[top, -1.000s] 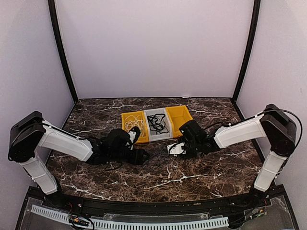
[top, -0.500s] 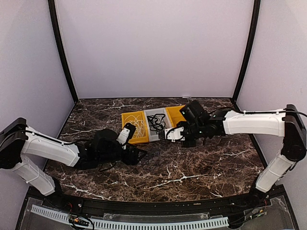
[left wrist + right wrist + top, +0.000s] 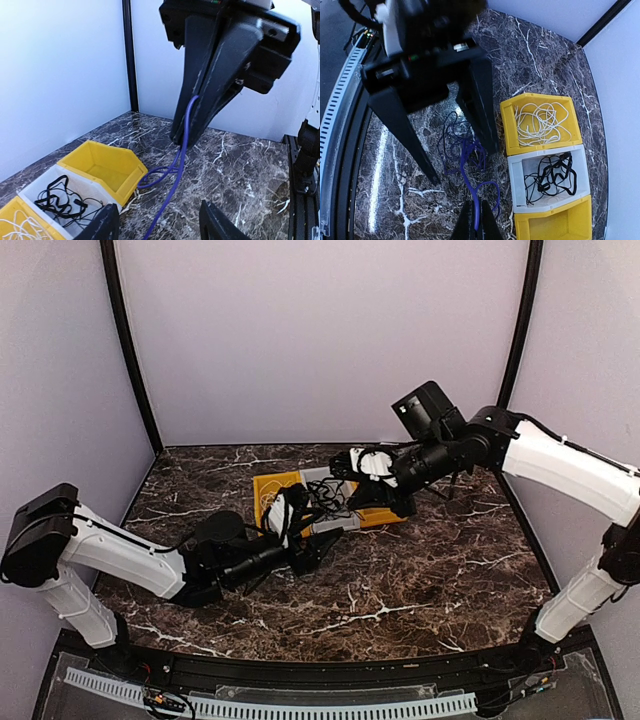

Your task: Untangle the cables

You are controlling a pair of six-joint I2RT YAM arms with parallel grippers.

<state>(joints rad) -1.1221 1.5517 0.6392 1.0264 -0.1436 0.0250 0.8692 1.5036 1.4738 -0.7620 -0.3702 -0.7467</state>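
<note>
Done binning white cable, black cable; left with purple cable, pinched by right gripper, 1 o'clock of spread, empty left gripper.

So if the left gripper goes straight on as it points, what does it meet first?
Likely the purple cable hanging between the left gripper's open fingers; behind it, the right gripper. Depth is unclear.
</note>
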